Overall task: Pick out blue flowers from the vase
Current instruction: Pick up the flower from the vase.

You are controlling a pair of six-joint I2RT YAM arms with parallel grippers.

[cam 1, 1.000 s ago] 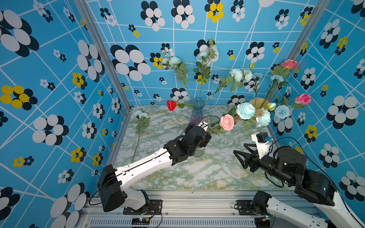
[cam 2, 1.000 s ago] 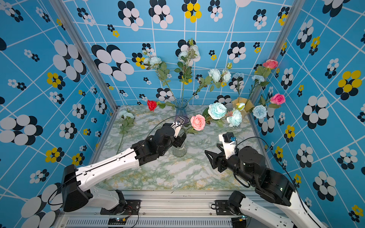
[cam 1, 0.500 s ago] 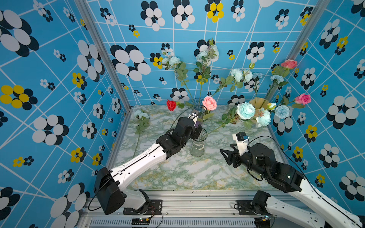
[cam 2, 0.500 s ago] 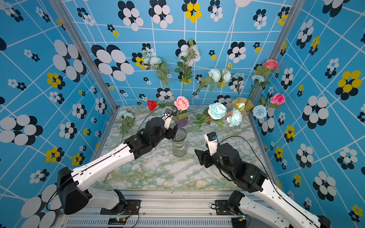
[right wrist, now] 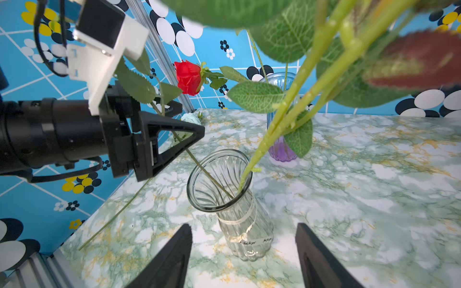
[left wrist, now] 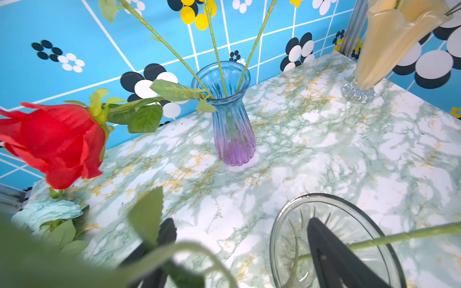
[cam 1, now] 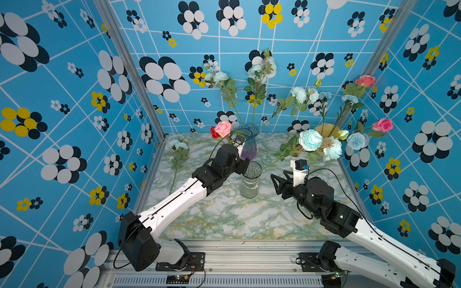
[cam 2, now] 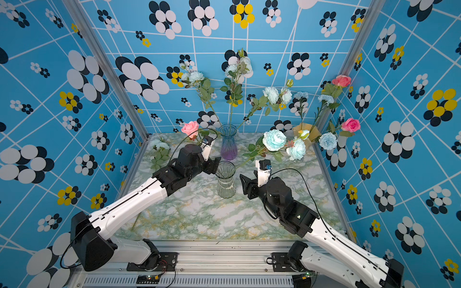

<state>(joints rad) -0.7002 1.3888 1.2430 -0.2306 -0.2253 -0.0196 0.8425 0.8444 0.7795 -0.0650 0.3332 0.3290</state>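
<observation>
Two large pale blue flowers (cam 1: 310, 139) (cam 2: 274, 139) lean right on a stem standing in the clear glass vase (cam 1: 250, 180) (cam 2: 225, 179) (right wrist: 229, 197). My left gripper (cam 1: 245, 164) (left wrist: 242, 220) (right wrist: 190, 118) is open at the vase's rim. A pink rose (cam 1: 222, 128) has its stem running between the fingers into the vase. My right gripper (cam 1: 278, 178) (right wrist: 244, 225) is open and empty, just right of the vase. Another blue flower (cam 1: 178, 144) (left wrist: 47, 212) lies on the table at the left.
A blue-purple vase (cam 1: 248, 145) (left wrist: 230, 112) behind holds small blue blooms (cam 1: 299, 93) and a red rose (cam 1: 214, 132) (left wrist: 55, 142). A yellow vase (cam 1: 325, 131) at the back right holds pink roses (cam 1: 383, 124) and a blue carnation (cam 1: 356, 141). Patterned walls enclose the marble table (cam 1: 224, 217).
The pink rose has swung from the right of the clear vase to its left, along with my left gripper. My right gripper has moved left and closer to the vase.
</observation>
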